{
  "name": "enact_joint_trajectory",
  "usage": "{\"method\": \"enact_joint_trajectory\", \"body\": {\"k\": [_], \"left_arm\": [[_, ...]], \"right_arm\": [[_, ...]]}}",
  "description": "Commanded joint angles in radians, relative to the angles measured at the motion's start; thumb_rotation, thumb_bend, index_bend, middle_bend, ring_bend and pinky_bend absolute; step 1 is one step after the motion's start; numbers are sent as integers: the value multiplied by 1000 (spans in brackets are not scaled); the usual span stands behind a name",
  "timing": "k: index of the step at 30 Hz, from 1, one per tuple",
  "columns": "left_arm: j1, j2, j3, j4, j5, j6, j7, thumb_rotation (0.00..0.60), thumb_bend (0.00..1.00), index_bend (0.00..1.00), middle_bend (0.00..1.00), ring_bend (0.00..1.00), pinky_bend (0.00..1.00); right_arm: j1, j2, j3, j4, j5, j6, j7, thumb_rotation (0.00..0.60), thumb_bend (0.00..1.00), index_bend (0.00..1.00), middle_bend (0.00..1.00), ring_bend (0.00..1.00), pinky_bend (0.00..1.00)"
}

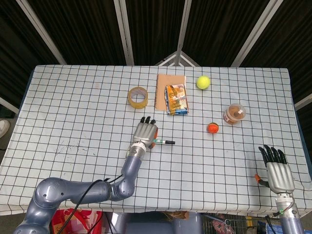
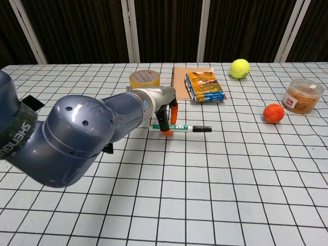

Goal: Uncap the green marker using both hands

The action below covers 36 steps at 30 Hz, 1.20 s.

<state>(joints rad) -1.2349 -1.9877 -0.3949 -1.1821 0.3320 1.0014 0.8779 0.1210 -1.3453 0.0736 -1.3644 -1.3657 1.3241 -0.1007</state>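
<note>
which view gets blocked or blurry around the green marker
Head view: sharp, evenly lit; the left hand covers one end of the green marker. Chest view: the left arm looms large at the left, yet the marker is crisp.

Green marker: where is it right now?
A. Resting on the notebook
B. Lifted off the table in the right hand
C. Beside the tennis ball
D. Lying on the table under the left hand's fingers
D: the green marker lies flat on the checked cloth with the left hand over it.
</note>
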Motion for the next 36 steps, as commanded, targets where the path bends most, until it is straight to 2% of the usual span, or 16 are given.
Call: {"method": "enact_joint_trajectory", "body": {"k": [1,8,15,20,24,36], "left_arm": [[-5,7,-25,5,8,8,-13,600,524,622,141,0,0],[-32,25,-76,-5,-10,16,-3,600,525,623,140,0,0],[-78,35,-118,-45,-57,57,54,600,525,625,138,0,0],[-103,44,-132,-71,-101,85,106,600,525,626,137,0,0],[-121,49,-141,-85,-132,99,137,600,525,627,136,0,0],[-152,32,-152,-73,-164,99,146,600,525,626,135,0,0]], "right_arm": [[19,19,21,-62,-11,1,22,600,250,175,67,33,47],[103,101,96,-291,9,-58,-31,600,250,202,67,33,48],[232,107,183,-481,135,-181,-143,600,250,235,67,33,48],[313,55,229,-512,251,-250,-169,600,250,263,66,34,47],[368,15,247,-501,329,-284,-192,600,251,280,67,33,47],[482,-93,256,-416,468,-253,-308,600,253,312,67,35,44]]}}
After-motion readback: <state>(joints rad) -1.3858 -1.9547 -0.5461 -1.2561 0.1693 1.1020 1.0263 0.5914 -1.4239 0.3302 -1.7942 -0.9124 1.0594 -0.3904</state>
